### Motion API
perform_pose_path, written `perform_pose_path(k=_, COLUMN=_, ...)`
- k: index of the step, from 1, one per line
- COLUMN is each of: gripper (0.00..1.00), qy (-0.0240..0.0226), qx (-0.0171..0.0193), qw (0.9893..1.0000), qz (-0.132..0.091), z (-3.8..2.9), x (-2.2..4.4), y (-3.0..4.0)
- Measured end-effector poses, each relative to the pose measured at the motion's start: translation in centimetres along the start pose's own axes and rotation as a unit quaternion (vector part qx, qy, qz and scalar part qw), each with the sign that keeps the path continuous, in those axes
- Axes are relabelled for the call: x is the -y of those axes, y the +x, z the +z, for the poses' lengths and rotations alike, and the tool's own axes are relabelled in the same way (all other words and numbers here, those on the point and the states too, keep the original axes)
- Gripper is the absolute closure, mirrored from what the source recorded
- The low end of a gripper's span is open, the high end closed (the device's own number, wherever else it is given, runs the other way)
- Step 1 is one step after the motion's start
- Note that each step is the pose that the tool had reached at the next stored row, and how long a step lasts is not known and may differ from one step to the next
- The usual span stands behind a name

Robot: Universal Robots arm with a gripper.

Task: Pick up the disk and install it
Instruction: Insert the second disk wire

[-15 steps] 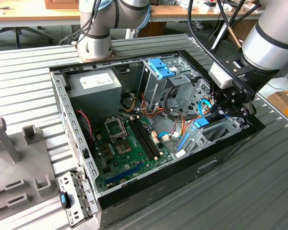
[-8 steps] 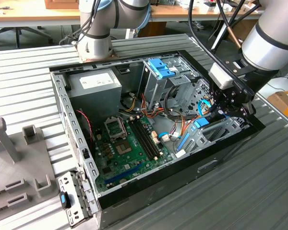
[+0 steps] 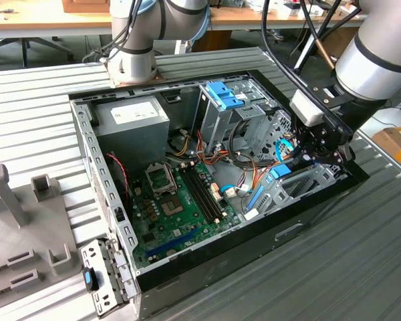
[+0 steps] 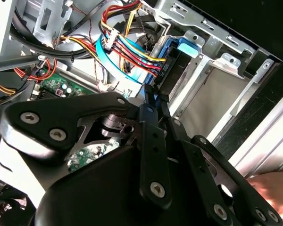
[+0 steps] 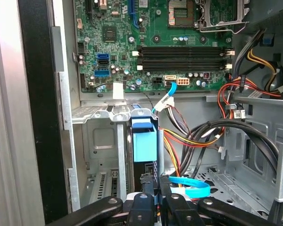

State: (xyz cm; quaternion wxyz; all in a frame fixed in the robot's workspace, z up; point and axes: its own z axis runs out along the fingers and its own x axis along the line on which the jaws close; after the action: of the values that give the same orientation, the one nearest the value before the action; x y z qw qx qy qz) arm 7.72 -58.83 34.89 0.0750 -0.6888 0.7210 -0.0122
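- The gripper hangs low inside the open case, at the exterior view's right, over the grey drive bay.
- The disk stands on edge in that bay, its blue tab uppermost in the first wrist view; the second wrist view shows its black body and blue rail seated between the bay's metal walls.
- The fingers are drawn narrow, tips close together at the disk's near edge; whether they actually pinch it cannot be told.
- Judged by its look, the disk is rigid, fairly heavy for its size and shock-sensitive; the plastic rails flex a little.
- The best hold seems to be across the flat black faces or the blue end tab, not on the connector end beside the cables.
- The motherboard lies just beside the bay.
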Motion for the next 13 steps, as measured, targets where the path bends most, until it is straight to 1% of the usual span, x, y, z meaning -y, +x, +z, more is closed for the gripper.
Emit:
perform_pose_path(k=1, gripper=0.84, qy=0.0, qx=0.0, qw=1.0, qz=0.0, z=0.0, x=0.0, y=0.0)
perform_pose_path(k=3, gripper=0.84, qy=0.0, qx=0.0, qw=1.0, qz=0.0, z=0.32, x=-0.03, y=0.03)
perform_pose_path(k=6, gripper=0.84, qy=0.0, qx=0.0, qw=1.0, qz=0.0, z=0.38, x=-0.03, y=0.03)
perform_pose_path(k=8, gripper=0.84, qy=-0.0002, qx=0.0007, qw=1.0, qz=-0.002, z=0.41, x=-0.03, y=0.01)
perform_pose_path(k=10, gripper=0.84, qy=-0.0003, qx=0.0007, qw=1.0, qz=-0.003, z=0.41, x=0.08, y=-0.01)
perform_pose_path(k=13, gripper=0.84, qy=-0.0004, qx=0.0009, qw=1.0, qz=-0.004, z=0.71, x=0.06, y=0.03)
